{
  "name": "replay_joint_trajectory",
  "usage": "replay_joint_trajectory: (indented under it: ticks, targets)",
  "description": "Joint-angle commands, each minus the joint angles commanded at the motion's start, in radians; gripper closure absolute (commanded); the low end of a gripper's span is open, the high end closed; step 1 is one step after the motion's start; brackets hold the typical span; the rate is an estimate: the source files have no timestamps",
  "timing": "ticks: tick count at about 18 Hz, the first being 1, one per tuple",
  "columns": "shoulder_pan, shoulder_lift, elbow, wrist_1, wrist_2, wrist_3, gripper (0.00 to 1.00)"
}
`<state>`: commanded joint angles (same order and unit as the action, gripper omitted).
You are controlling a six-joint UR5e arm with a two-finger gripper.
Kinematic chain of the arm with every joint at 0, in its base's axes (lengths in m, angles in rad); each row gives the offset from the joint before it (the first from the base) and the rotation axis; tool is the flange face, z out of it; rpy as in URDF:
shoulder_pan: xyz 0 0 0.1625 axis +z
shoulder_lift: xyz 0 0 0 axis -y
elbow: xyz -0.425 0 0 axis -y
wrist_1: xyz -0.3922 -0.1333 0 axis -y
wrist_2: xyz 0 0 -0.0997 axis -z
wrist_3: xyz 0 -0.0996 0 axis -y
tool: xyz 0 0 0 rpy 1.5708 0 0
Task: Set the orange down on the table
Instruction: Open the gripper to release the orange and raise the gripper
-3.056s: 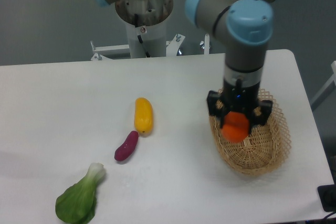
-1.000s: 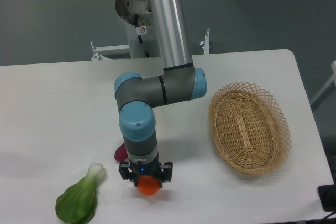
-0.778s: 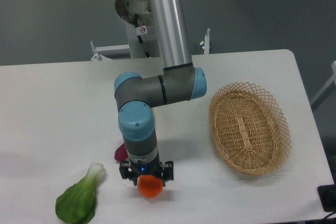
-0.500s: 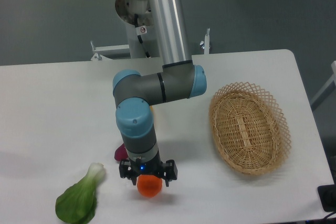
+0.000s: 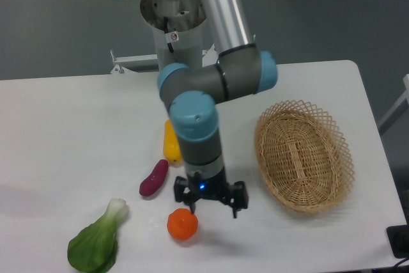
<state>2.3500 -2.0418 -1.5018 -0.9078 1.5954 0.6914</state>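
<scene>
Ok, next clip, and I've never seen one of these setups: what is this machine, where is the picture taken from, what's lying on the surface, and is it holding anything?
The grey and blue jointed thing is a robot arm, bolted to a post behind the table. There is one picture, taken by a fixed camera looking down at the table from the front. At the arm's lower end is its claw, two black fingers, spread open and holding nothing. The orange sits on the table just to the claw's lower left in the picture, free of the fingers. Also on the white top: a yellow vegetable partly hidden behind the arm, a small purple vegetable, a leafy green near the front edge, and an oval wicker basket to the picture's right with nothing visible inside it.
</scene>
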Motion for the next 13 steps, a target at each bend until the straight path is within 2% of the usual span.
replay_joint_trajectory:
  ticks: [3, 6, 13]
  targets:
    - [0.034, 0.020, 0.002, -0.063, -0.002, 0.091, 0.00]
    - [0.069, 0.035, 0.002, -0.098, -0.014, 0.157, 0.00]
    - [0.094, 0.048, 0.002, -0.108, -0.020, 0.194, 0.00]
